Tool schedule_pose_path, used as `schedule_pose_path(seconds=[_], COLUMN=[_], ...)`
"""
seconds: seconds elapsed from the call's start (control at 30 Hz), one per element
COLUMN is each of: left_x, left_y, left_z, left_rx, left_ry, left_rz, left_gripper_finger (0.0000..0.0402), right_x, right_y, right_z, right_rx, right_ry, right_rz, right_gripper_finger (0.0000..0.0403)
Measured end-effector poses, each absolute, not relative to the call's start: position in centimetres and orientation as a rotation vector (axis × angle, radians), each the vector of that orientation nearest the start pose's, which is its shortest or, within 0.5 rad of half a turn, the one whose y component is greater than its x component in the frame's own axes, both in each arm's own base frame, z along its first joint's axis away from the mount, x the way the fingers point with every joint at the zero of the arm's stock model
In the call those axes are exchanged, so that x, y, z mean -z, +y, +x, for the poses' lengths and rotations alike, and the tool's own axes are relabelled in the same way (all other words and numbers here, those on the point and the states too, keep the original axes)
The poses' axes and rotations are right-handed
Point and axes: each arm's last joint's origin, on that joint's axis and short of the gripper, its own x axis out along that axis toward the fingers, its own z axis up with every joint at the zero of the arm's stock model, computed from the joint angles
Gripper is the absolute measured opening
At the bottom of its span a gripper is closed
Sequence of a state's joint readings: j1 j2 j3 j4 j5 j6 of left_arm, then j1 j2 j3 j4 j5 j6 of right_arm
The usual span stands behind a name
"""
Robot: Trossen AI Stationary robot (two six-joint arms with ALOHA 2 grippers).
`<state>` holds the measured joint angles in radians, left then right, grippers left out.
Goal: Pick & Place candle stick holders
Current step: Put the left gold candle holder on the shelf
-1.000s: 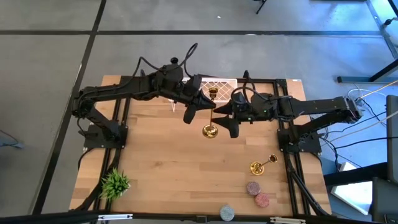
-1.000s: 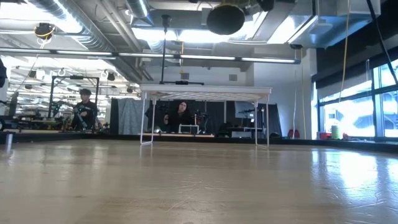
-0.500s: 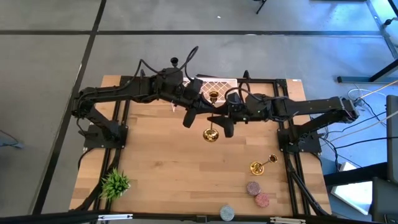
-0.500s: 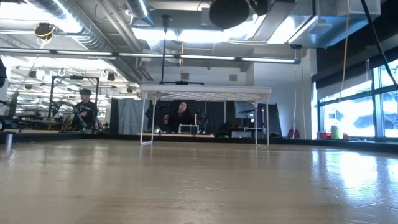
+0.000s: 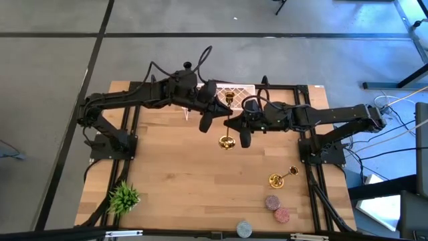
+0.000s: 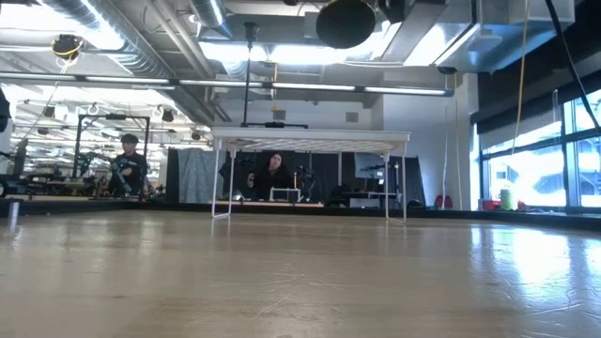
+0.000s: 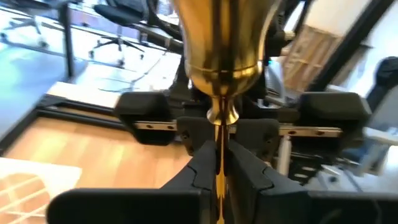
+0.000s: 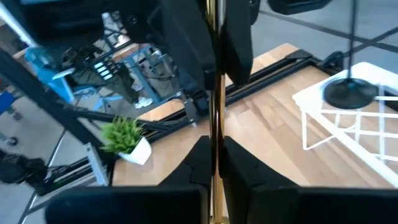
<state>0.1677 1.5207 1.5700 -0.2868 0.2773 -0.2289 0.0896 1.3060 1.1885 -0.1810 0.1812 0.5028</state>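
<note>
From the left, the left gripper (image 5: 215, 113) is clamped on the thin stem of a gold candle holder (image 5: 227, 131) held above the middle of the wooden table (image 5: 167, 174). Just to its right, the right gripper (image 5: 235, 127) is pinched on the same stem. A second gold holder (image 5: 283, 177) stands upright near the table's right edge, and a black holder (image 8: 352, 87) stands in the white wire rack (image 5: 239, 90) at the back.

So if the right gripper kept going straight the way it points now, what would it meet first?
The left gripper. Both the right gripper and the left one are shut on the same gold candle stick holder's stem, facing each other, with little between them; exact gap is unclear.
</note>
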Motion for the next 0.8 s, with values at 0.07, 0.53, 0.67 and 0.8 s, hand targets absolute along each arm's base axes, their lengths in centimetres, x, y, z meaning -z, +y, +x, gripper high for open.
schedule_pose_path(seconds=[0.07, 0.53, 0.67, 0.8], left_x=[-41.8, -46.0, -46.4, -46.5], left_y=[5.0, 4.8, 3.6, 2.3], left_z=[33.5, 25.7, 24.3, 23.6], left_rx=[0.049, -0.361, -0.401, -0.414], left_ry=[0.239, 0.198, 0.213, 0.23], left_rz=[-0.265, -0.164, -0.156, -0.163], left_gripper_finger=[0.0036, 0.0076, 0.0074, 0.0074], right_x=[-36.1, -36.8, -35.8, -34.6], right_y=[1.8, -1.4, -2.1, -2.8], right_z=[29.3, 29.9, 31.5, 33.2], right_rx=[0.189, 0.354, 0.363, 0.367], right_ry=[0.253, 0.137, 0.144, 0.169], right_rz=[0.47, 0.315, 0.128, 0.068], right_gripper_finger=[0.0016, 0.0016, 0.0016, 0.0016])
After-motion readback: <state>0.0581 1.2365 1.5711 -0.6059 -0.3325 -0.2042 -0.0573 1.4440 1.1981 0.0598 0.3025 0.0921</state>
